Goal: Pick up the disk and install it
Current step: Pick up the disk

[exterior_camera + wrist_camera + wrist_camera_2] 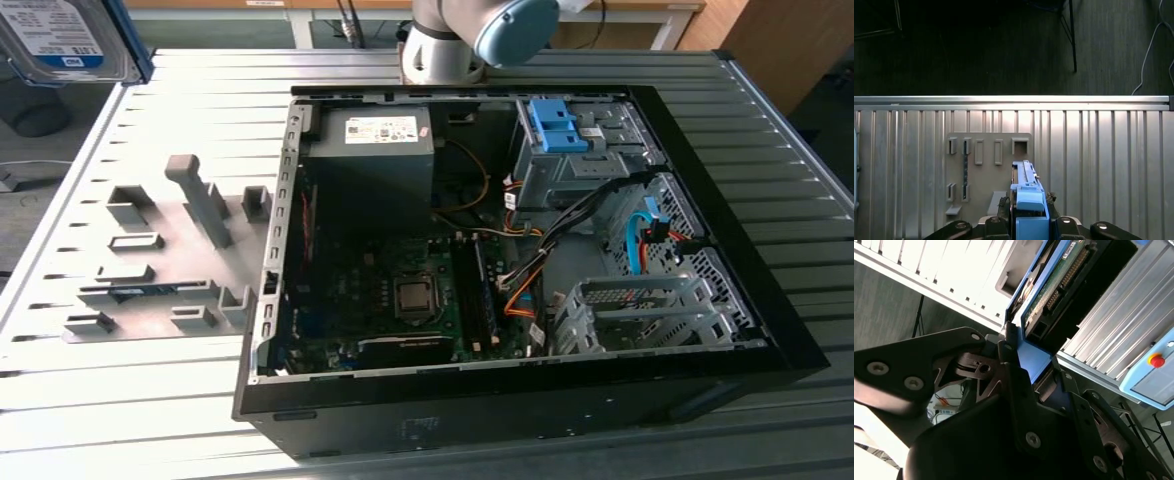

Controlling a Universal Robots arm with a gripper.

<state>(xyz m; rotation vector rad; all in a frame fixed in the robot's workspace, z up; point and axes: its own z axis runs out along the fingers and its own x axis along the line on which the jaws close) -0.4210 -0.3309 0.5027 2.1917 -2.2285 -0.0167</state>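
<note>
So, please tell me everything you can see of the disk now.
The disk is a flat silver metal drive with a white-and-blue label, seen at the exterior view's top left. Its edges carry blue plastic rails, and the second wrist view shows a green circuit board on one face. The hand is shut on its blue end, holding it in the air above the ribbed table.

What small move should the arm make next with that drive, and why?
Probably carry the disk across toward the open computer case. The gripper is shut on it, and it hangs at the exterior view's far left, clear of the case.
</note>
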